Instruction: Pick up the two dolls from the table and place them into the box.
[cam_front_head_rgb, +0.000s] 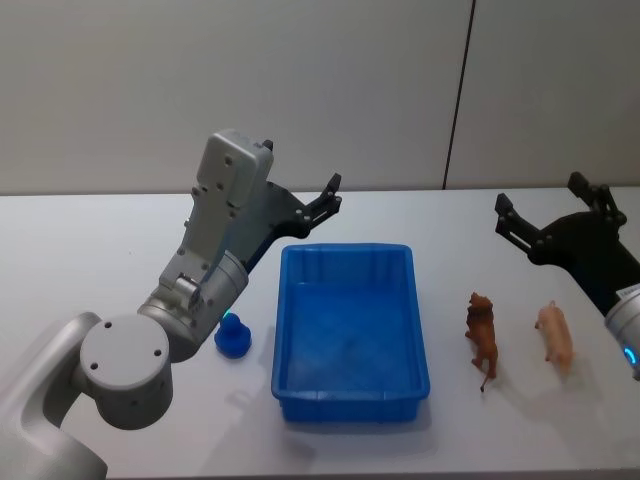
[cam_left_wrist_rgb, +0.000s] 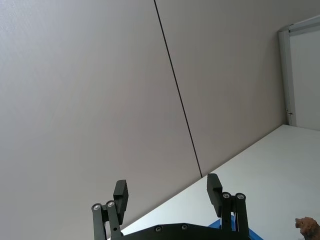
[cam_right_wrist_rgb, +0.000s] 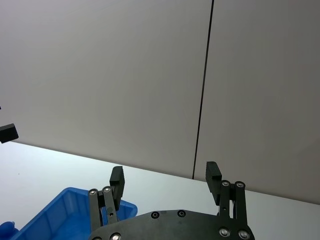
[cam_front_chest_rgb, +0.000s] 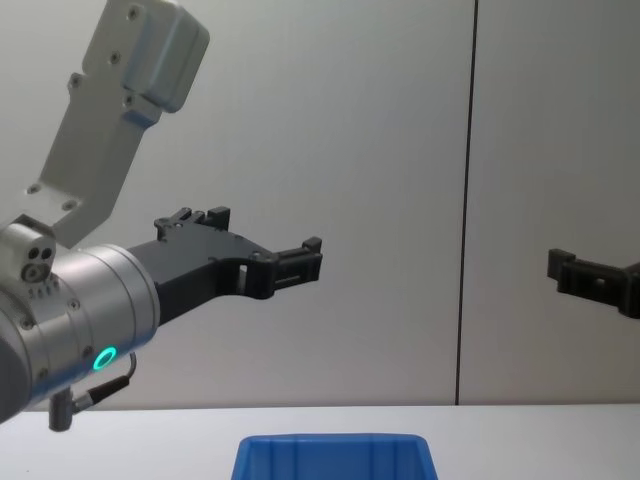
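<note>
On the white table (cam_front_head_rgb: 90, 250), the blue box (cam_front_head_rgb: 423, 340) sits at the centre, with nothing inside. Both dolls stand to its right: a reddish-brown one (cam_front_head_rgb: 482, 330) and, farther right, a peach one (cam_front_head_rgb: 555, 335). My left gripper (cam_front_head_rgb: 328, 197) hangs open in the air over the box's far left corner. Raised and open, my right gripper (cam_front_head_rgb: 540, 195) is beyond the dolls. The left wrist view shows spread fingers (cam_left_wrist_rgb: 120, 192) and the brown doll (cam_left_wrist_rgb: 307, 227). In the right wrist view the fingers (cam_right_wrist_rgb: 116, 176) are apart, with the box (cam_right_wrist_rgb: 65, 210) at the lower left.
A small blue object (cam_front_head_rgb: 232, 338) stands on the table just left of the box, close to my left arm's wrist. A pale wall with a dark vertical seam (cam_front_head_rgb: 458, 95) rises behind the table. The chest view shows the box's rim (cam_front_chest_rgb: 335, 445).
</note>
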